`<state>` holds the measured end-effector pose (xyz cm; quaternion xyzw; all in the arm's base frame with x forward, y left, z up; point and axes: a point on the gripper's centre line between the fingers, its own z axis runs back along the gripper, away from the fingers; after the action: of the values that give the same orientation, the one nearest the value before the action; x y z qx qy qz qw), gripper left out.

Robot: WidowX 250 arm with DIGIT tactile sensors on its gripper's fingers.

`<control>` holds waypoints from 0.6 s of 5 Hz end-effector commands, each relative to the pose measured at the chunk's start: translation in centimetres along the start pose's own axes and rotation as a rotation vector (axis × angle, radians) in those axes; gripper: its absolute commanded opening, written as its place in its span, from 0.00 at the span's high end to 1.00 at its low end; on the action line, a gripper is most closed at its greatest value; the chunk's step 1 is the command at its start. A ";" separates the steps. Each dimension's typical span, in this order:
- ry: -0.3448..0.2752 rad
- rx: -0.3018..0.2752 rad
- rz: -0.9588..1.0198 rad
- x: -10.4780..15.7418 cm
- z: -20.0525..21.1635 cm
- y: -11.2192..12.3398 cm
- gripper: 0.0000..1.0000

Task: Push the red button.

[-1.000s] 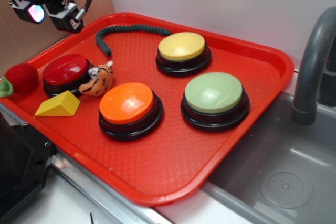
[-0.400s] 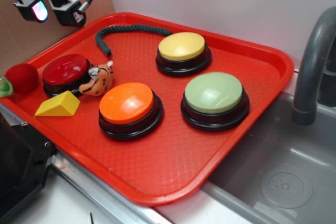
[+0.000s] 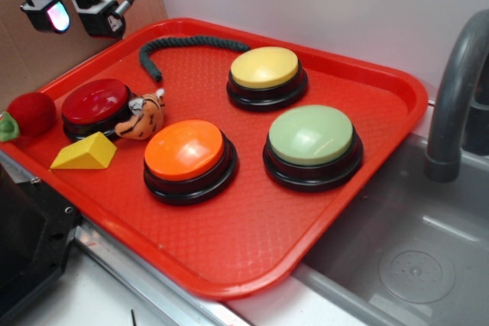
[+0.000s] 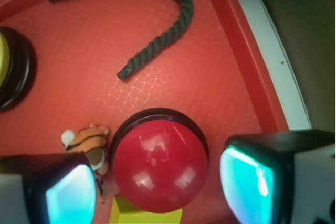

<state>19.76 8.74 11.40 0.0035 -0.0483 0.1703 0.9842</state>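
The red button (image 3: 95,102) has a glossy dark red cap on a black base and sits at the left end of the red tray (image 3: 252,219). In the wrist view the red button (image 4: 159,165) lies between my two fingers, well below them. My gripper (image 3: 72,14) hangs high above the tray's back left corner, up and behind the button. It is open and empty. Its pads (image 4: 247,184) glow cyan.
An orange button (image 3: 186,156), a green button (image 3: 312,143) and a yellow button (image 3: 266,74) stand on the tray. A small tiger toy (image 3: 144,116) touches the red button; a yellow wedge (image 3: 85,152) lies in front. A dark rope (image 3: 187,43), a fuzzy red ball (image 3: 30,112), a grey faucet (image 3: 458,89) and sink (image 3: 412,257).
My gripper rose a little and shifted slightly right between one second ago and 0.4 s ago. Since then it has hardly moved. Nothing on the tray has moved.
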 end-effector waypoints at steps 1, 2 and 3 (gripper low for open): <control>-0.057 0.003 -0.020 1.0 1.4 -0.1 0.00; -0.059 -0.002 -0.021 0.9 1.5 -0.1 0.00; -0.062 -0.005 -0.027 0.9 1.6 -0.4 0.00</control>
<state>19.95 8.30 11.43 0.0006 -0.0497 0.1624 0.9855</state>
